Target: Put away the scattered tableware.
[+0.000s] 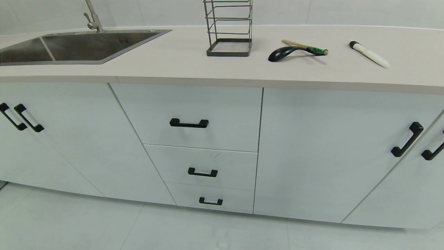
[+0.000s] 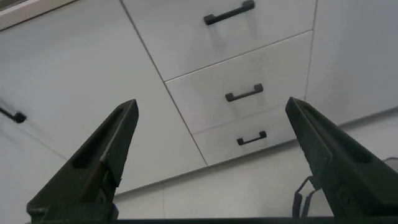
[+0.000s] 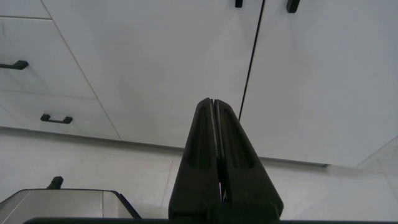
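Note:
On the pale countertop lie a black spoon, a wooden stick with a green end resting across its handle, and a white utensil with a black tip further right. A dark wire rack stands to the left of them. My left gripper hangs open low in front of the white drawers, nothing between its fingers. My right gripper is shut with nothing in it, down low before the white cabinet doors.
A steel sink with a tap is set into the counter at the left. Below are three drawers with black handles, flanked by cabinet doors. The floor is pale tile.

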Robot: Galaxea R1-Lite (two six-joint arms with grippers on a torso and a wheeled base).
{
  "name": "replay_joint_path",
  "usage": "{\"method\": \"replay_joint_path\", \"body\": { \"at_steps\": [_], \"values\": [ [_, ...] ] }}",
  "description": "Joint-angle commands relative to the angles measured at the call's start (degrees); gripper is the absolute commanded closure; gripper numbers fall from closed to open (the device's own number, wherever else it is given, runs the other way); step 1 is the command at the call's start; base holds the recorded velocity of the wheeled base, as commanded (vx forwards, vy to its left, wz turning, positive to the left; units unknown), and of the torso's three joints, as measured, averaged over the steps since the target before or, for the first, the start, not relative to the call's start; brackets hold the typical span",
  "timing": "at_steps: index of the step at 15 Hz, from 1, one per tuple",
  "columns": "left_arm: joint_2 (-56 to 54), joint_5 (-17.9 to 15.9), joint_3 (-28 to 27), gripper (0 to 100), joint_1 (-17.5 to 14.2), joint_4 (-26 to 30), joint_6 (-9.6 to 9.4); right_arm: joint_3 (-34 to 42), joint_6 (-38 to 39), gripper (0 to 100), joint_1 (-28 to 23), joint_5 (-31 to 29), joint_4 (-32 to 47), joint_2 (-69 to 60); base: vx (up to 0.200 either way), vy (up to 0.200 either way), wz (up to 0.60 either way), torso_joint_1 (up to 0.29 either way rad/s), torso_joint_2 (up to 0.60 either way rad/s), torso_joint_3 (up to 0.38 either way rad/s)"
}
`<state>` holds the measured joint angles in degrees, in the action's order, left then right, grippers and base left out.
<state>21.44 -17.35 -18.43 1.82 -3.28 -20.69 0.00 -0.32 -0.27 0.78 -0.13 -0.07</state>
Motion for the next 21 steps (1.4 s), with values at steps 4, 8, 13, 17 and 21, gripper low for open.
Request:
{"method": "replay_joint_path", "body": {
  "at_steps": [4,8,13,17,21],
  "values": [
    [15.3,-5.6,0.0,0,0.5,-0.2,-14.47,0.0,0.0,100,0.0,0.0,0.0,0.1,0.000,0.000,0.00,0.000,0.00,0.000],
    [23.3,-7.7,3.5,0,1.1,0.0,-27.74,0.0,0.0,100,0.0,0.0,0.0,0.1,0.000,0.000,0.00,0.000,0.00,0.000],
    [38.0,-3.7,-3.5,0,9.6,0.0,-44.26,0.0,0.0,100,0.0,0.0,0.0,0.1,0.000,0.000,0.00,0.000,0.00,0.000],
    [46.1,3.4,-4.6,0,19.0,-0.8,-44.97,0.0,0.0,100,0.0,0.0,0.0,0.1,0.000,0.000,0.00,0.000,0.00,0.000],
    [58.4,7.5,-7.3,0,19.8,-8.7,-44.79,0.0,0.0,100,0.0,0.0,0.0,0.1,0.000,0.000,0.00,0.000,0.00,0.000]
  ]
}}
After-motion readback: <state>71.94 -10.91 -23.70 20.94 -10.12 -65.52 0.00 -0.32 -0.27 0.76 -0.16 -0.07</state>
